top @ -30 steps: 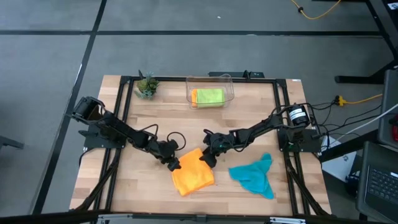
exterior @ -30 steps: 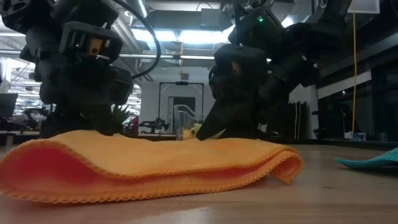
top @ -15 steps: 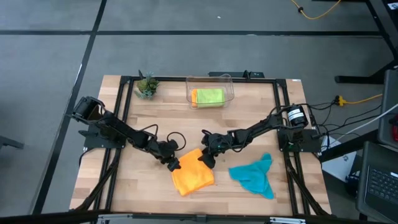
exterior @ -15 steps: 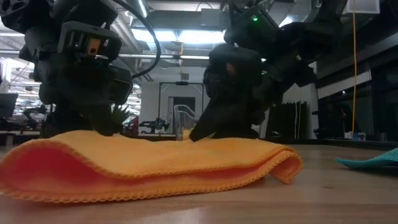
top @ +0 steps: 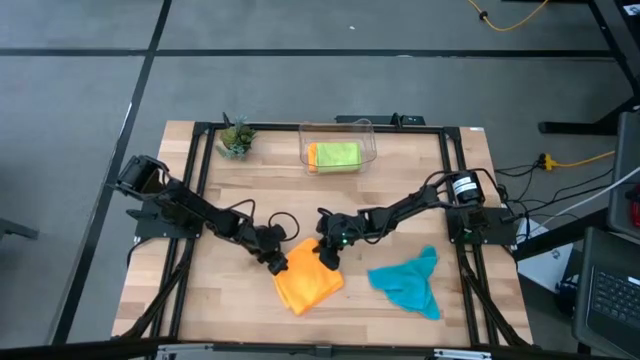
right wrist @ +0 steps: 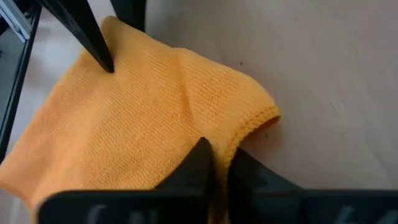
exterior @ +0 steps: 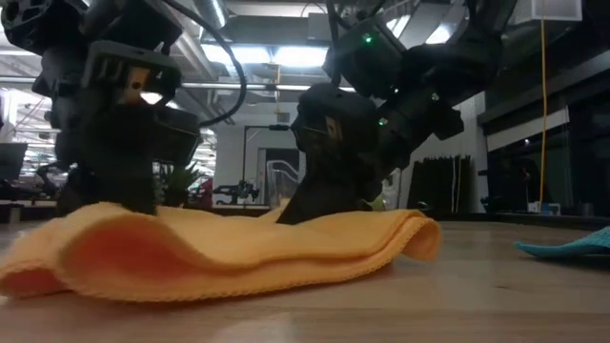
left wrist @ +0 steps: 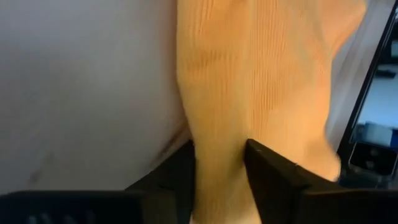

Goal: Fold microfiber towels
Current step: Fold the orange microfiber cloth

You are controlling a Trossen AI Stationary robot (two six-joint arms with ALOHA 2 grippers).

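Both arms are down on the soft orange microfiber towel point(top: 308, 283), which lies low and centre in the high view on the pale wooden surface point(top: 400, 190). The left gripper point(top: 279, 262) sits at its upper left corner, still closing on a pinch of cloth: the wrist view shows orange fabric between the 2 dark fingers point(left wrist: 268, 174). The right gripper point(top: 327, 256) bites the upper right corner, its fingers point(right wrist: 200, 163) nearly together with the hemmed edge caught between them.

From table height the orange cloth point(exterior: 219, 250) sags and bulges in loose waves, folded over on itself, so it reads as light, limp and floppy. It will not hold a crease unaided, and I judge corners and hems the best places to grip, since a pinch mid-panel only bunches it.

The crumpled teal blue microfiber towel point(top: 409, 282) waits at lower right, just beside the orange one but apart. A lime green folded towel point(top: 335, 155) already rests inside the clear plastic bin point(top: 303, 135) at top centre, with the small green potted plant point(top: 236, 138) to its left.
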